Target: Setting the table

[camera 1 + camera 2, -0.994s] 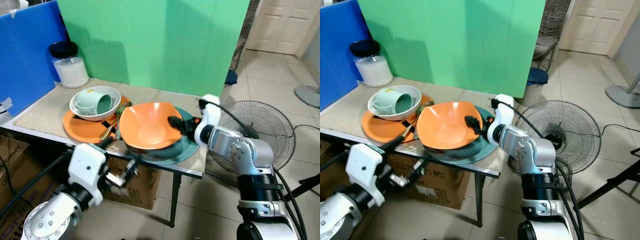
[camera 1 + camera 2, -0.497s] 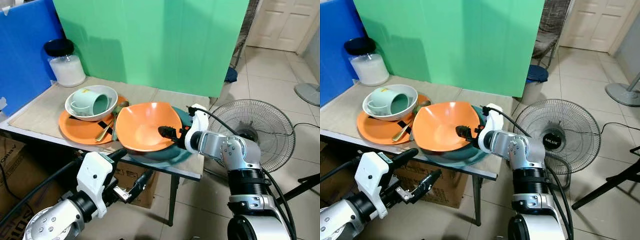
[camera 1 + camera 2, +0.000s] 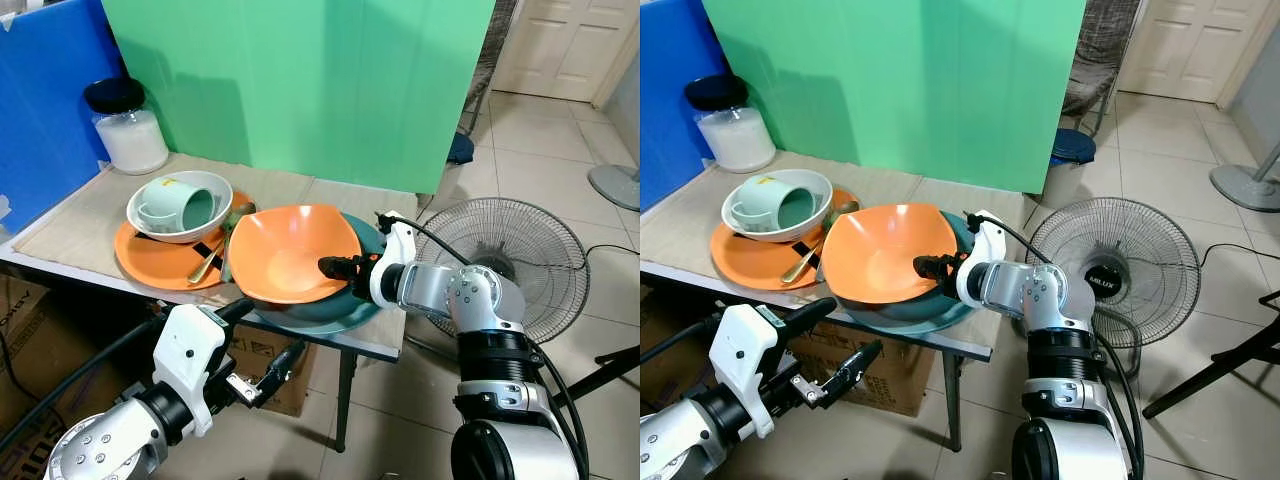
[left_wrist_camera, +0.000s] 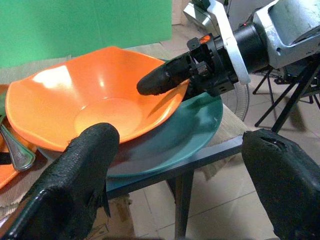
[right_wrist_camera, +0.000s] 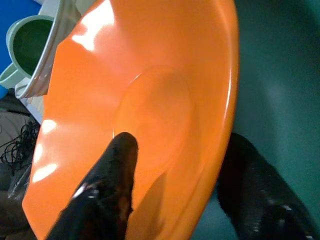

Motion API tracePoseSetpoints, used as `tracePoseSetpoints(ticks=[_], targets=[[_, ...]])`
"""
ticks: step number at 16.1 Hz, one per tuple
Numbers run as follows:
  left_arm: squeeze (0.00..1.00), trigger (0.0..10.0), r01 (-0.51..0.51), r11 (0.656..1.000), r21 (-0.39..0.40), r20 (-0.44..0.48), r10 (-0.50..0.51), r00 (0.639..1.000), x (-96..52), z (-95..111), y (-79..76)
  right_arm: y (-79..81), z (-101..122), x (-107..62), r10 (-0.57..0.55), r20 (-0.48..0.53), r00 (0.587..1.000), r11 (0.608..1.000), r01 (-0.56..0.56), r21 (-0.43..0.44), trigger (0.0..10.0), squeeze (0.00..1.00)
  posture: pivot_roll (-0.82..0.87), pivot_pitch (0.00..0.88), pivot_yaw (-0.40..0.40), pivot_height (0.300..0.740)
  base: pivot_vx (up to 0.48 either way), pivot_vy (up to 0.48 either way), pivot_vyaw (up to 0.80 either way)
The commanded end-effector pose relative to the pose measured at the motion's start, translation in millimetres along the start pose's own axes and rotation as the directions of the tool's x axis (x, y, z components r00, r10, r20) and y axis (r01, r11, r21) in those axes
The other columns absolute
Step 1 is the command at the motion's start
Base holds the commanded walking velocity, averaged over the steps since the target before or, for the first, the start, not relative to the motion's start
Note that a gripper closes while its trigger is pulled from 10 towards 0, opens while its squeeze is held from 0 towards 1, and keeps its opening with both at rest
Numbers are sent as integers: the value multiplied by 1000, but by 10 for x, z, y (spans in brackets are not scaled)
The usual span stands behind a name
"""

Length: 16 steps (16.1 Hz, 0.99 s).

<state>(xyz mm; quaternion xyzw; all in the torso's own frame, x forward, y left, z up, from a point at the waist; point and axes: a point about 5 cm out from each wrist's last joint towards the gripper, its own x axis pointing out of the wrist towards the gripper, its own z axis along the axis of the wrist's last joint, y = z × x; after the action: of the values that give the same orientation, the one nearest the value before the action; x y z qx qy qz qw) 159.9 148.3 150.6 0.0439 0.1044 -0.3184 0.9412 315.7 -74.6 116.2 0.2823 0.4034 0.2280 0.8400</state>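
Right pincer straddles one orange bowl's rim.

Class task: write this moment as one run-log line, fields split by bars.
right gripper: jaws straddle rim of orange bowl | bowl: on teal plate | left gripper: open, beside table edge

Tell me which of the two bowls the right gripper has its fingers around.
The orange bowl on the teal plate: the right gripper straddles its rim, one finger inside, one outside. The white bowl, holding a green mug, sits untouched on the orange plate.
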Motion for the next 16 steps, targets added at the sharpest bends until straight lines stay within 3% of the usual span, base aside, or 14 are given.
tracePoseSetpoints(ticks=[1,14,16], targets=[[0,10000,5,1000,9,-2,-5,1000,-6,9,-14,53,39,6,15,-7,1000,1000,-15,6,0,0,24,0,8,740,0,0,0],[0,10000,-1,1000,17,-1,1,1000,14,26,-4,50,37,3,13,5,1000,998,-14,62,0,0,13,0,15,740,0,0,0],[0,10000,0,1000,21,1,0,1000,31,31,6,42,83,-23,24,40,999,994,-28,102,0,0,9,0,16,740,0,0,0]])
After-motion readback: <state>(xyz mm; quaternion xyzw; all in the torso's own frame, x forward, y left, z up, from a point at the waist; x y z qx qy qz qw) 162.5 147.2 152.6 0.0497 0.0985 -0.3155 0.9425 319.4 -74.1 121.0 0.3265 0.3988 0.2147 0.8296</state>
